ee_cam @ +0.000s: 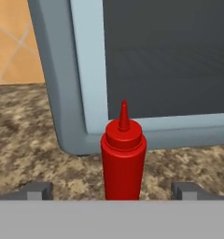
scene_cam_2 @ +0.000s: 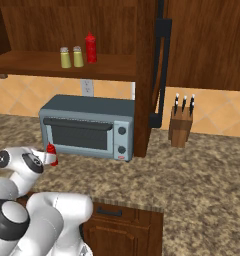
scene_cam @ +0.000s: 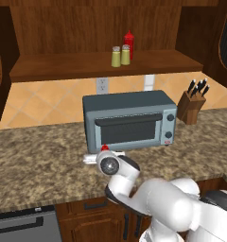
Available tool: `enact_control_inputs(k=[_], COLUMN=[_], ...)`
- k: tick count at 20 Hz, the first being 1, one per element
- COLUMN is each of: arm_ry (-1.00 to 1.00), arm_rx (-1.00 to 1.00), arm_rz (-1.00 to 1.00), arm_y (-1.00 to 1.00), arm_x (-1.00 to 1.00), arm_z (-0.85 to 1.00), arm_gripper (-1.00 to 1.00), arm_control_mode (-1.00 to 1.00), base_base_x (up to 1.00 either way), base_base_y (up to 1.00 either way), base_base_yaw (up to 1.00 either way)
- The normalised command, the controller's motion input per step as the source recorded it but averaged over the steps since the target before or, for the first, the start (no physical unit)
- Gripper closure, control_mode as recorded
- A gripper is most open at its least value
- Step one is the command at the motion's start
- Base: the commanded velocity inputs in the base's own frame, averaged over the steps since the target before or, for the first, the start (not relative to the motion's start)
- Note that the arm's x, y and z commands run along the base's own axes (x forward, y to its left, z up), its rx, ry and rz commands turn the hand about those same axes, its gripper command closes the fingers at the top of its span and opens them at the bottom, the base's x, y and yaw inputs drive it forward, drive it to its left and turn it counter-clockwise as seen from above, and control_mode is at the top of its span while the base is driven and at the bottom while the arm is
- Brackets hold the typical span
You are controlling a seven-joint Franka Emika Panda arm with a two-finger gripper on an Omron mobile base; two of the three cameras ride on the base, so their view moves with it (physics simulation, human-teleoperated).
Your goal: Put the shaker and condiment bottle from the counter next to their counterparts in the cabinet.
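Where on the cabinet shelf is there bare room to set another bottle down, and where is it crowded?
The shelf lies bare from its left end up to the two shakers, and again from the red bottle to its right end. It is crowded only around those three, which stand close together. The spot right of the red bottle looks handy for its twin.

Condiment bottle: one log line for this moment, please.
gripper: open, straddling condiment bottle | bottle: upright on counter, not gripped | shelf: two shakers, red bottle
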Motion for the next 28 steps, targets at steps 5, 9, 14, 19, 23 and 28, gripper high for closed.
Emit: enact_control_inputs(k=[5, 9, 14, 19, 23, 28], arm_ry=[-0.02, -0.02, -0.03, -0.03, -0.03, -0.03], arm_rx=[0.00, 0.00, 0.00, 0.00, 0.00, 0.00], arm_rz=[0.04, 0.04, 0.05, 0.04, 0.04, 0.04], arm_y=[-0.17, -0.15, -0.14, -0.09, -0.08, -0.06], arm_x=[0.17, 0.14, 0.12, 0.14, 0.15, 0.14], arm_z=[-0.23, -0.26, -0.28, -0.28, -0.26, -0.25], arm_gripper=[-1.00, -1.00, -1.00, -1.00, -1.00, -1.00], arm_control_mode=[-1.00, -1.00, -1.00, -1.00, -1.00, -1.00], base_base_x=[0.00, 0.00, 0.00, 0.00, 0.00, 0.00], base_base_y=[0.00, 0.00, 0.00, 0.00, 0.00, 0.00], base_base_yaw=[0.00, 0.00, 0.00, 0.00, 0.00, 0.00])
